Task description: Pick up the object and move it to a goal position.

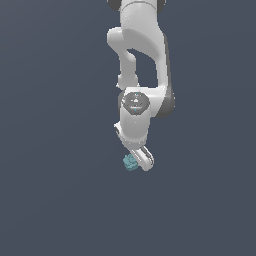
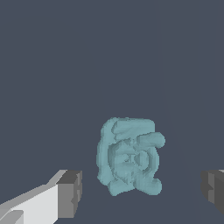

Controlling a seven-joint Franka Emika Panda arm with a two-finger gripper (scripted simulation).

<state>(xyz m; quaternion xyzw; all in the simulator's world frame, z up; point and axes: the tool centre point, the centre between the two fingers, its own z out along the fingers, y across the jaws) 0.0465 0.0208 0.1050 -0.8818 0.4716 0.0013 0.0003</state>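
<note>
The worktop (image 1: 50,200) is a flat, dark slate-blue plane that fills both views, with no edge or border in sight and bare room on every side of the arm (image 1: 142,60). In the exterior view the arm reaches down from the top of the picture, and the tool (image 1: 141,159) sits low at its end. The object (image 1: 130,162), a small pale teal lump, lies just at the tool's tip, on the exterior view's left of it. In the wrist view the tool (image 2: 142,192) stands open: its two grey fingertips (image 2: 70,192) are spread wide, and the object (image 2: 129,155) lies between them, clear of both, its ridged top facing the camera.
</note>
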